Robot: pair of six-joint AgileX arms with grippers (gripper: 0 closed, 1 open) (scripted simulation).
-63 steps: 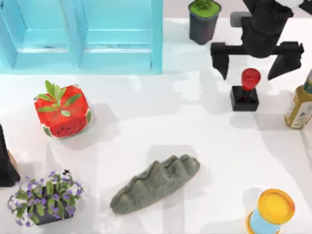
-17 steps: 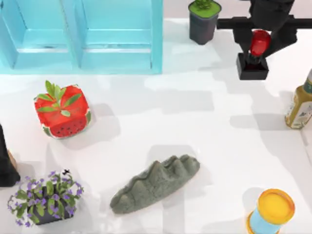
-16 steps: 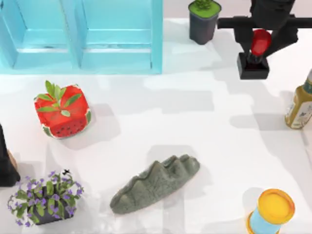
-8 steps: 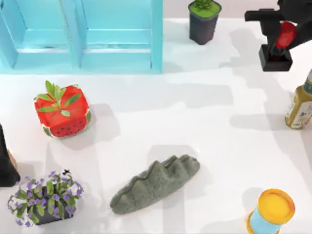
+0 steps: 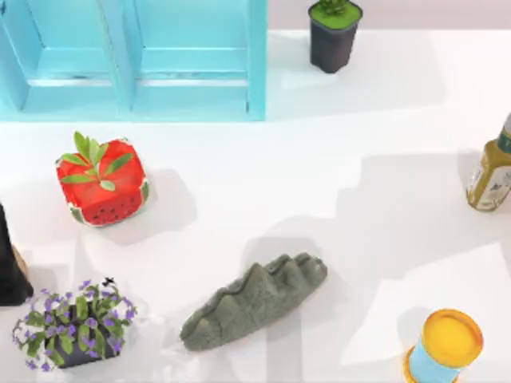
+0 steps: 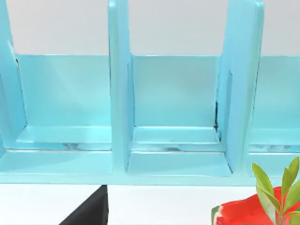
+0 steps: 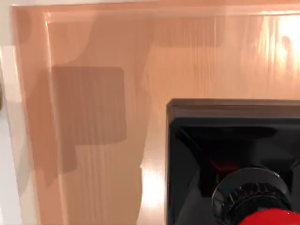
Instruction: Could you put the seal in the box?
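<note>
The seal (image 7: 197, 154), a black square base with a red knob, hangs close under the right wrist camera, above the wooden box off the table's side. My right gripper carries it. A rack (image 5: 257, 64), large and light blue with inner dividers, stands at the far left of the table. In the left wrist view its compartments (image 6: 173, 93) face the camera. My left arm (image 5: 8, 267) stays parked at the table's left edge.
A watermelon-patterned cube (image 5: 102, 182) sits in front of the rack. A grey rock (image 5: 255, 302), a purple flower pot (image 5: 72, 323), a dark pot with a green plant (image 5: 334, 32), a bottle (image 5: 491, 171) and a yellow-topped can (image 5: 449, 345) also stand on the table.
My right gripper, shut on the seal, lifted it from the table, carried it toward the far right, and has left the top view.
</note>
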